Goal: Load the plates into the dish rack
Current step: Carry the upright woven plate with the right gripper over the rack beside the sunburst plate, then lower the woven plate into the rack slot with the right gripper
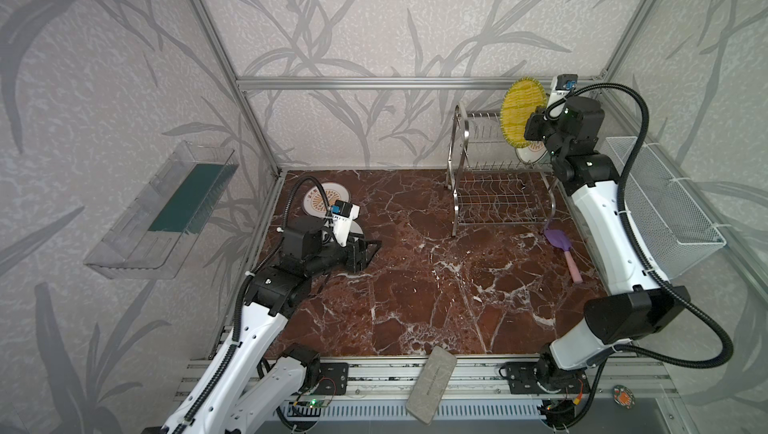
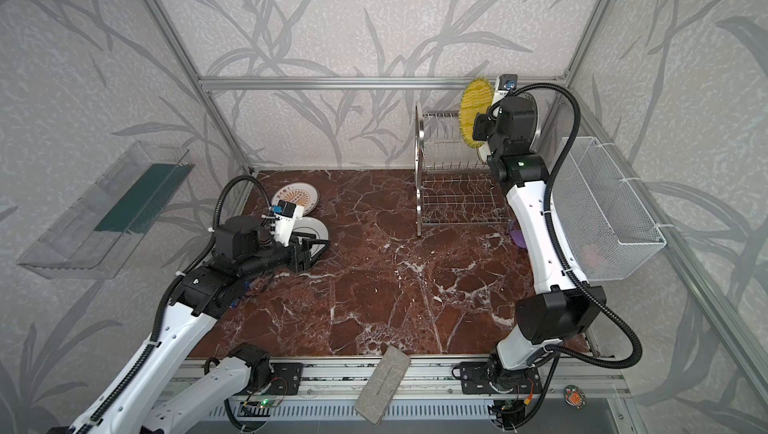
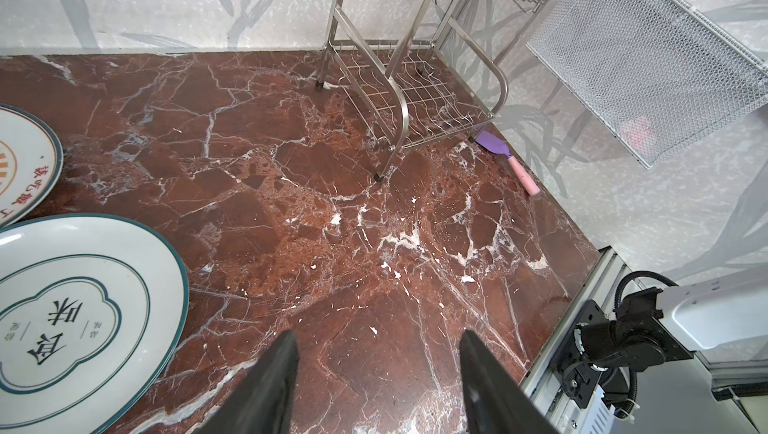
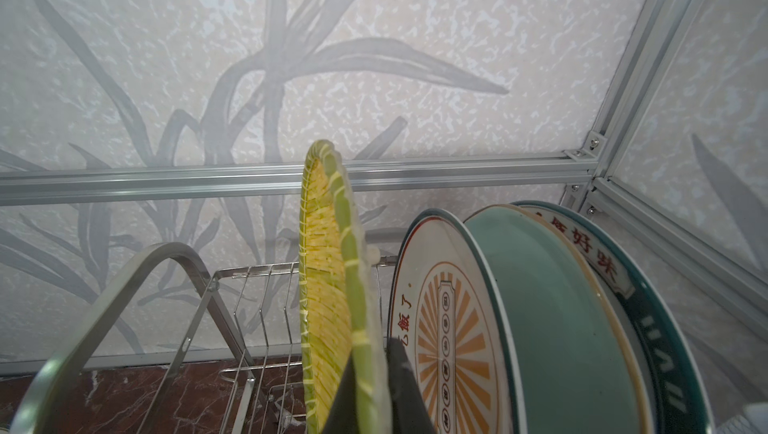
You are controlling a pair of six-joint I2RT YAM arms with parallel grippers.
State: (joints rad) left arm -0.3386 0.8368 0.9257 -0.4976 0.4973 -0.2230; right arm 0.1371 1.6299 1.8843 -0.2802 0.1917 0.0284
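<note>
Pinch of right end effector (image 4: 372, 374) holds yellow plate (image 4: 324, 286); left end effector (image 3: 378, 340) stands parted.

Dish rack (image 3: 402, 112): shiny steel wire, two tiers, arched end loops, upright at back right of table. Yellow plate (image 1: 523, 110): small, woven-look face, green rim, held on edge over upper tier; lower rim hidden, seating unclear. Just beside it, on edge in upper tier, in order: sunburst plate (image 4: 449, 328), white with orange rays; mint plate (image 4: 552, 307); teal-rimmed plate (image 4: 602, 261) with red characters. Flat, face up at back left of table: second sunburst plate (image 1: 326, 199); nearer the front, just beside it, ringed plate (image 3: 83, 307), white with dark rings.
</note>
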